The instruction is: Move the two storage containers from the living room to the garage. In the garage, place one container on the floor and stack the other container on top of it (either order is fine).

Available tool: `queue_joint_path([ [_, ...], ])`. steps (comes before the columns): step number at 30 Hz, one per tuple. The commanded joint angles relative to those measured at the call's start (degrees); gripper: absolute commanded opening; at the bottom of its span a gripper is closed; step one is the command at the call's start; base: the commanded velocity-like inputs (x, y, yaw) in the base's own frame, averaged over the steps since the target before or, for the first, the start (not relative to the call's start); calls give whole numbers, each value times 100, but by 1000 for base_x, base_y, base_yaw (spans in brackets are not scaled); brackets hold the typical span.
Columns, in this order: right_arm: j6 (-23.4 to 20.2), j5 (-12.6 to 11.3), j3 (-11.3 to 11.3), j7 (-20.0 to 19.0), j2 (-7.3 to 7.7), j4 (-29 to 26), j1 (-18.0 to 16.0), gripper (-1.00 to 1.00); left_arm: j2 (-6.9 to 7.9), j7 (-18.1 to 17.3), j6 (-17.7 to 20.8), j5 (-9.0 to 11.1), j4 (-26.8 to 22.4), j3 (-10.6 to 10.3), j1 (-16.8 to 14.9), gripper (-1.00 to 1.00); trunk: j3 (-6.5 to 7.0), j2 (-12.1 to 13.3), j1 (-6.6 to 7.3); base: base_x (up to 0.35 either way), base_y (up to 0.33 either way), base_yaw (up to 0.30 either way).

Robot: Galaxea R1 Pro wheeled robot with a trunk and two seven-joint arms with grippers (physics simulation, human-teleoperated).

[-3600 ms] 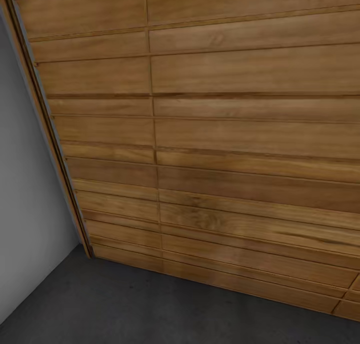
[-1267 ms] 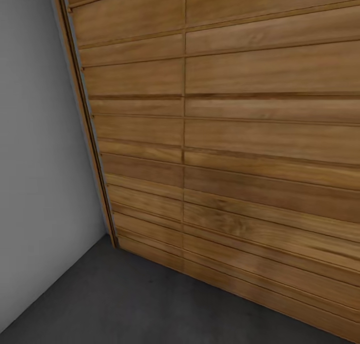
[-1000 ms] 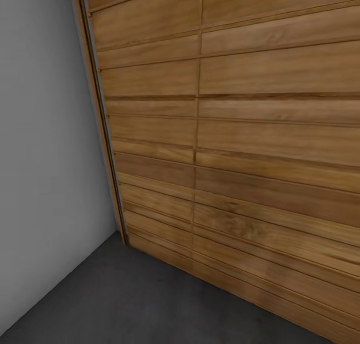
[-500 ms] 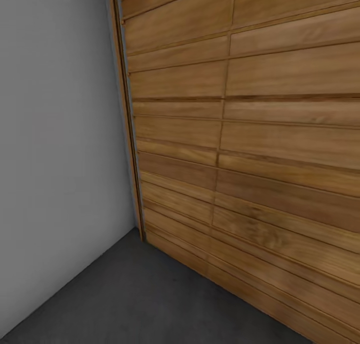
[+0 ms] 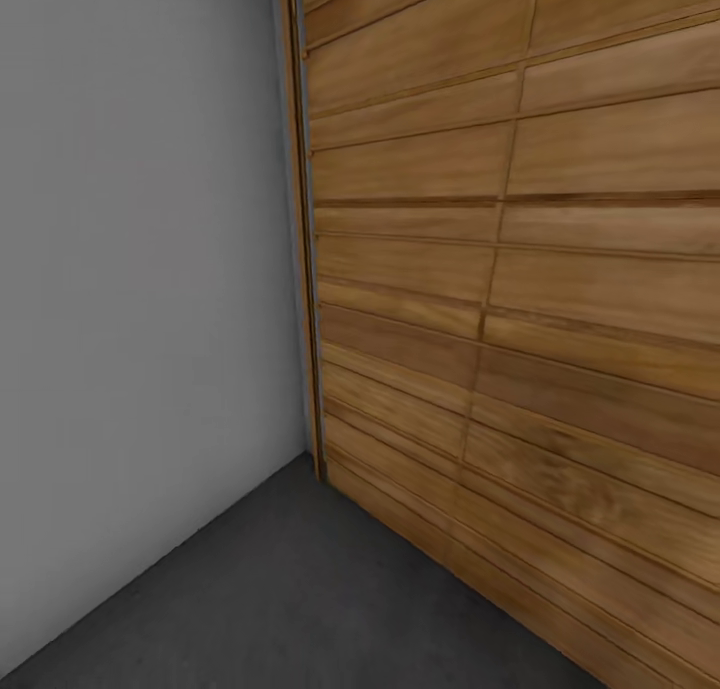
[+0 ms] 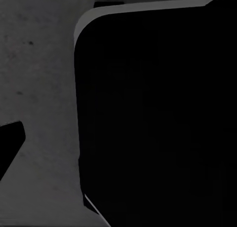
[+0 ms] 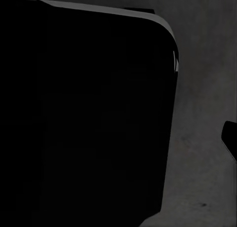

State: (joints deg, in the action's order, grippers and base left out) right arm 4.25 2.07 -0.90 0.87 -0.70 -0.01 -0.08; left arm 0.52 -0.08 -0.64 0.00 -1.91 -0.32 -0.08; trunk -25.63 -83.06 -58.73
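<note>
Head view puts you in a garage corner, dark concrete floor (image 5: 300, 589) meeting a plain grey wall (image 5: 140, 299) and a wood-plank door (image 5: 520, 289) with no writing, while both wrist views show a black robot body (image 6: 158, 118) over the floor, finger state untellable.

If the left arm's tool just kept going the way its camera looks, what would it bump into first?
Probably the big black rounded body that covers much of the left wrist view; what it is cannot be told. Beside it lies the dark grey concrete floor. Depth is unclear.
</note>
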Motion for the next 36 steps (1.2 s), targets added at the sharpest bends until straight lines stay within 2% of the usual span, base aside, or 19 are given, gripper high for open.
queue_joint_path([
  [1,14,21,-7,9,0,1,-1,100,0,-1,-7,0,-5,-3,-1,100,-2,-2,0,0,0,268],
  [36,-11,21,-7,10,-1,9,-1,100,0,-1,-7,0,-3,-3,-1,100,133,-2,0,0,0,266],
])
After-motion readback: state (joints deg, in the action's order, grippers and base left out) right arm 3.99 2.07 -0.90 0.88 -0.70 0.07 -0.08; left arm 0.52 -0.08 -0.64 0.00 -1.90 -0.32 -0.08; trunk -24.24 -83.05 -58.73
